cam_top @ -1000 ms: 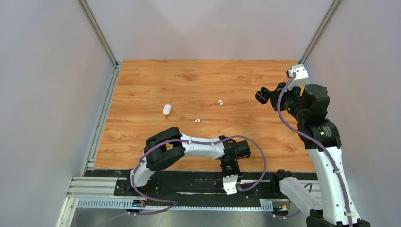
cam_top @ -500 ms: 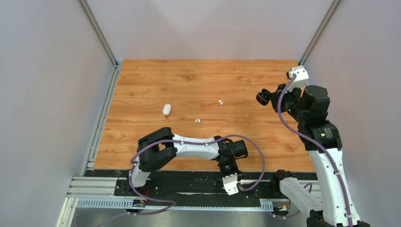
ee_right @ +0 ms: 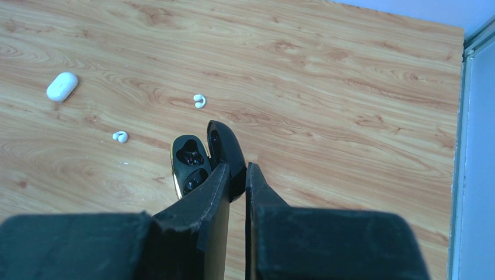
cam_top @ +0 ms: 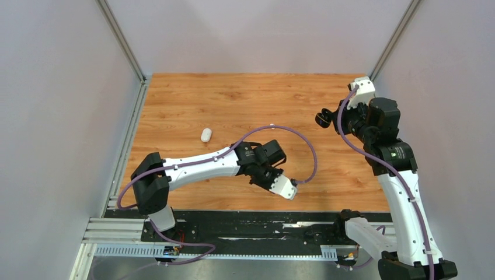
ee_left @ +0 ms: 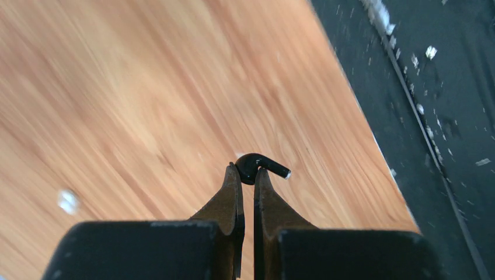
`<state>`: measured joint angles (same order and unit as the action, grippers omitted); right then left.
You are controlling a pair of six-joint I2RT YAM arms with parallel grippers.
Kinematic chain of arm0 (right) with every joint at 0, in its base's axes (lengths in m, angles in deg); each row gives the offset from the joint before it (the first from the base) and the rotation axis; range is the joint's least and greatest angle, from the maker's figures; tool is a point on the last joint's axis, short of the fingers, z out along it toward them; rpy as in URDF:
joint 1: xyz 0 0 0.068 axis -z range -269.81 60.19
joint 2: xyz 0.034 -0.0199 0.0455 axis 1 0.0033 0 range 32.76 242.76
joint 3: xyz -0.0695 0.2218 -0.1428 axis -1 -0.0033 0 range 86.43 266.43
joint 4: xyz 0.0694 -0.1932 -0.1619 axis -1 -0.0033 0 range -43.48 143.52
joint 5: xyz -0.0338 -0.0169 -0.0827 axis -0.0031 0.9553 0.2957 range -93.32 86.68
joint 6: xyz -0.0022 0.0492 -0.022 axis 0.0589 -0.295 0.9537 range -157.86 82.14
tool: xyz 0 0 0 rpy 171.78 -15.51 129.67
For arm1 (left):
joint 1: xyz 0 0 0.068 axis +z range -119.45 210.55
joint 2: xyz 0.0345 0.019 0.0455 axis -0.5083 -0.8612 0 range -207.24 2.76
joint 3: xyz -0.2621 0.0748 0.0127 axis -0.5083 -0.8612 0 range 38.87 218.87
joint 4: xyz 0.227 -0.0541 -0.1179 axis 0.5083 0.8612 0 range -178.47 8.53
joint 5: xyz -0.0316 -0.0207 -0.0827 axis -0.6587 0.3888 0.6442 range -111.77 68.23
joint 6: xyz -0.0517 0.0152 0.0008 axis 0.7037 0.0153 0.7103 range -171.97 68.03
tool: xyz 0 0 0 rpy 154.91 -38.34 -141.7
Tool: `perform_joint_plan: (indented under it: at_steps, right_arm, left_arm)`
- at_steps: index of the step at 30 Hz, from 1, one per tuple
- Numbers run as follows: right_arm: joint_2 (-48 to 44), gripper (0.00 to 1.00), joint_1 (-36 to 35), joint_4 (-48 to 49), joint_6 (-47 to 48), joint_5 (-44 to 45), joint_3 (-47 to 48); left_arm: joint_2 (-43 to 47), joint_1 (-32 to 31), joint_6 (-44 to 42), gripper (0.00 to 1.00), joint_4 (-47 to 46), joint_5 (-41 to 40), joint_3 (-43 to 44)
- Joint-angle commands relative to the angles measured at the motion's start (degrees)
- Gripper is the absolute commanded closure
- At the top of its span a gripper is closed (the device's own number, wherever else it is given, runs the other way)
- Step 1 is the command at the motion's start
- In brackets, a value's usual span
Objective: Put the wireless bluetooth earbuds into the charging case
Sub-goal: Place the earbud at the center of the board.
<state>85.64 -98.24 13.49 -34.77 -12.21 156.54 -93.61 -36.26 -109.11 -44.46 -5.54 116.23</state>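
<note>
- Top view: reaching the left arm [cam_top: 198, 163] out over the wood-grain tabletop [cam_top: 192, 99], fingertips hidden under the wrist. Hovering the right gripper [cam_top: 323, 118] at the far right with something dark in it. Leaving a pebble-shaped white plastic case [cam_top: 206, 135] and a tiny white plastic earbud [cam_top: 272, 125] lying on the boards.
- Left wrist view: pinching a glossy black plastic earbud [ee_left: 257, 165] at the very tips of the left gripper [ee_left: 246, 175]. Fingers nearly touching around its bulb, stem sticking out to the right, across the fingers' line.
- Right wrist view: clamping narrowly on the raised lid of an open glossy black charging case [ee_right: 191, 162]. Wells facing up and left, too dark to tell whether filled.
- Judging the next move: carrying the black earbud rightward, well apart from the black case as yet, and turning the stem to suit a well.
</note>
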Motion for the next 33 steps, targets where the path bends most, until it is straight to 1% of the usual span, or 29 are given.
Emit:
perform_joint_plan:
  at_steps: [1, 2, 3, 4, 6, 9, 12, 16, 19, 21, 22, 27, 28, 29, 30, 33]
  right_arm:
    - [0.96, 1.0, 0.33, 1.01, 1.12, 2.8, 2.37]
    - [1.1, 1.0, 0.33, 0.92, 1.12, 3.04, 2.32]
    - [1.41, 1.0, 0.27, 0.8, 1.06, 3.14, 2.37]
    - [1.57, 1.0, 0.25, 0.63, 0.92, 3.17, 2.33]
    - [1.86, 1.0, 0.34, 0.41, 0.69, 3.03, 2.29]
    - [1.81, 1.0, 0.34, 0.2, 0.58, 2.42, 0.87]
    - [1.19, 1.0, 0.3, 0.41, 1.55, 1.46, -2.35]
    - [0.93, 1.0, 0.24, 0.48, 1.61, 0.99, -4.88]
    - [0.66, 1.0, 0.2, 0.44, 1.16, 1.0, -5.31]
    - [0.47, 1.0, 0.19, 0.44, 1.08, 1.14, -5.54]
    - [0.35, 1.0, 0.23, 0.47, 1.04, 1.28, -5.65]
    - [-0.05, 1.0, 0.21, 0.38, 1.02, 1.53, -5.99]
    - [-0.06, 1.0, 0.22, 0.28, 1.08, 1.58, -5.95]
    - [-0.06, 1.0, 0.24, 0.06, 1.11, 1.65, -5.83]
    - [0.02, 1.0, 0.21, -0.17, 1.12, 1.67, -5.59]
    - [0.27, 1.0, 0.28, -0.84, 1.57, 2.06, -4.76]
  left_arm:
    - [0.21, 2.8, 21.6, 1.0, 11.61, -12.86, 0.94]
    - [0.0, 3.45, 26.24, 1.0, 12.1, -16.62, 0.59]
    - [-0.24, 3.75, 28.11, 1.0, 12.78, -18.49, 0.02]
    - [-1.12, 4.37, 31.8, 1.0, 13.25, -21.98, -0.04]
    - [-3.06, 5.38, 35.05, 1.0, 13.91, -25.15, 0.42]
    - [-6.72, 6.39, 37.72, 1.0, 13.88, -28.76, 2.69]
    - [-11.06, 8.6, 43.04, 1.0, 15.87, -32.71, 7.28]
    - [-14.66, 10.68, 46.45, 1.0, 14.08, -36.19, 8.62]
    - [-18.13, 11.51, 47.56, 1.0, 14.44, -36.57, 9.53]
    - [-20.0, 12.09, 48.01, 0.97, 14.75, -35.1, 9.93]
    - [-20.56, 12.41, 48.14, 0.92, 14.78, -33.67, 9.94]
    - [-24.07, 12.95, 47.68, 0.83, 14.44, -29.34, 9.82]
    - [-24.32, 13.03, 47.67, 0.77, 14.22, -28.85, 9.96]
    - [-24.54, 13.19, 47.83, 0.74, 14.06, -28.22, 9.98]
    - [-24.55, 13.28, 47.96, 0.67, 13.6, -28.16, 10.19]
    - [-21.87, 14.56, 48.76, 0.58, 12.39, -26.58, 10.58]
